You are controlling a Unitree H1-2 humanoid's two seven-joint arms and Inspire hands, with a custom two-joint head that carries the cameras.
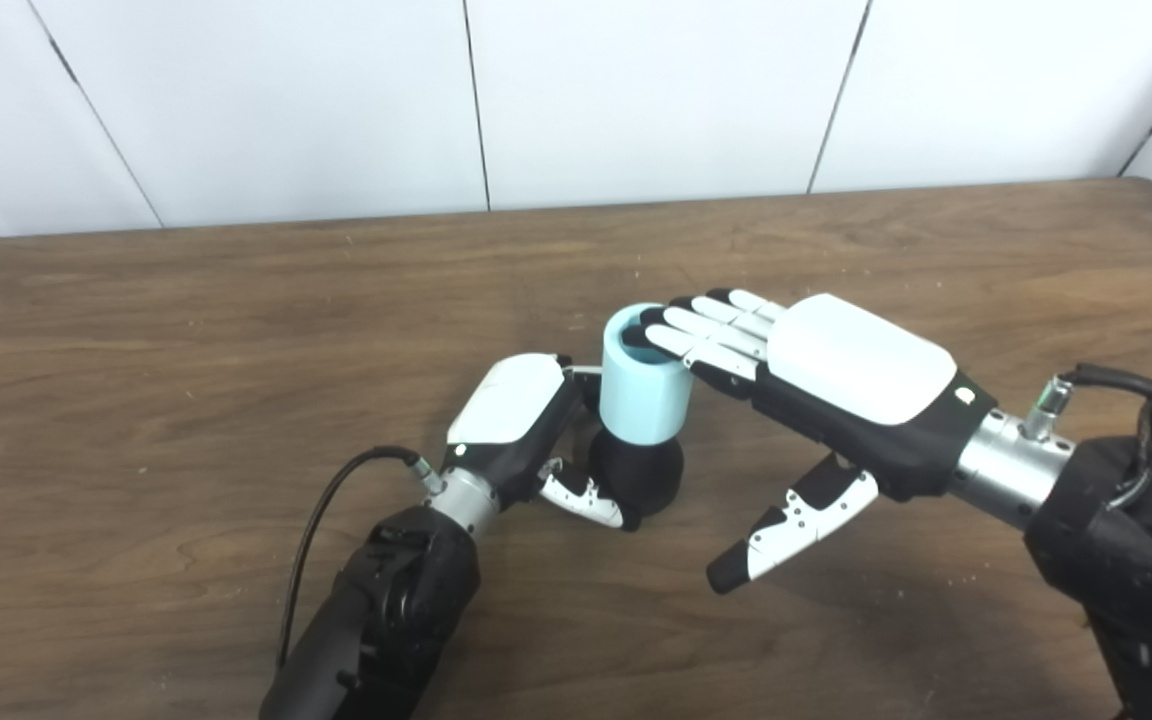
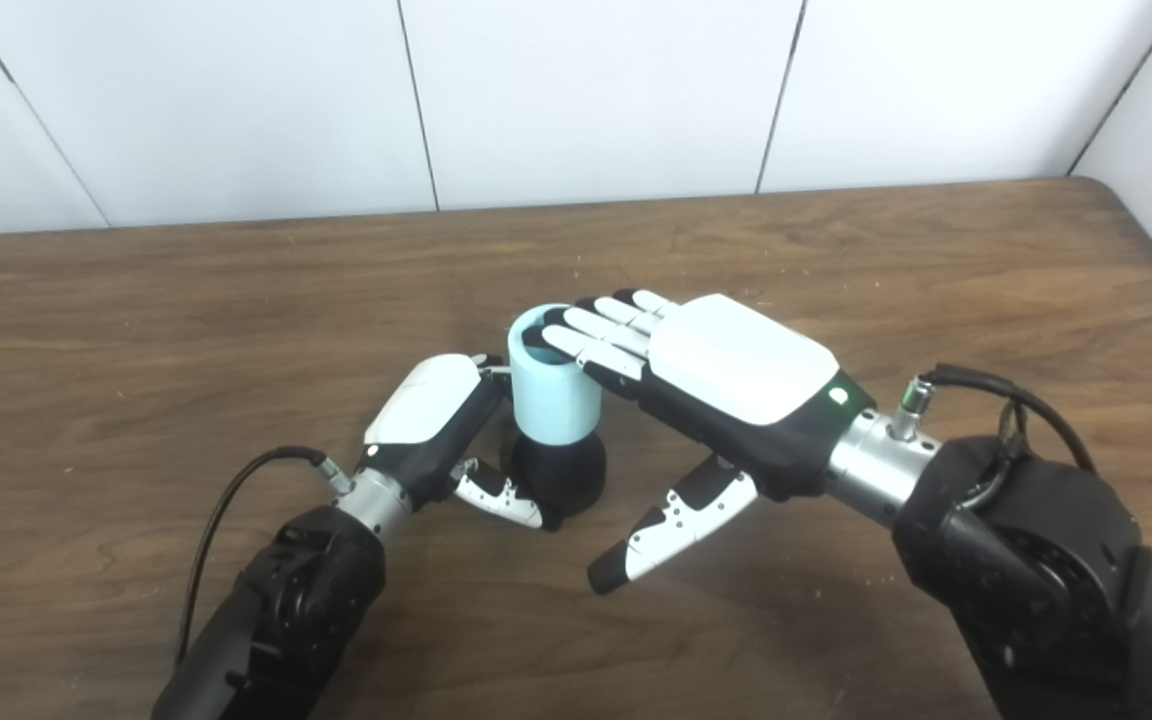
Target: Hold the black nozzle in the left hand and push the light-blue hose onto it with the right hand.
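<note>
From the left eye view I see the short light-blue cylindrical hose section (image 1: 642, 385) standing upright on top of the rounded black nozzle (image 1: 638, 476), which sits on the brown wooden table (image 1: 186, 350) near its middle. My left hand (image 1: 526, 430) is wrapped around the nozzle's base, thumb curled across the front and the other fingers going round behind where I lose sight of them, so I read it as closed on the nozzle. My right hand (image 1: 816, 390) is spread flat and holds nothing, with its fingertips (image 1: 661, 325) laid over the hose's open top rim and its thumb hanging free below, well clear of both parts. The hose looks light and thick-walled, likely smooth plastic or firm rubber, so I would press squarely down on the rim and not pinch the sides, which could slip. In the right eye view the same stack shows: the hose (image 2: 554, 390) overlaps the nozzle (image 2: 556, 470), though I cannot tell how deep the fit goes. The left hand (image 2: 431, 420) grips low on the nozzle, the sensible hold since the rounded black body could roll, and the right hand (image 2: 726, 380) rests open on top.
</note>
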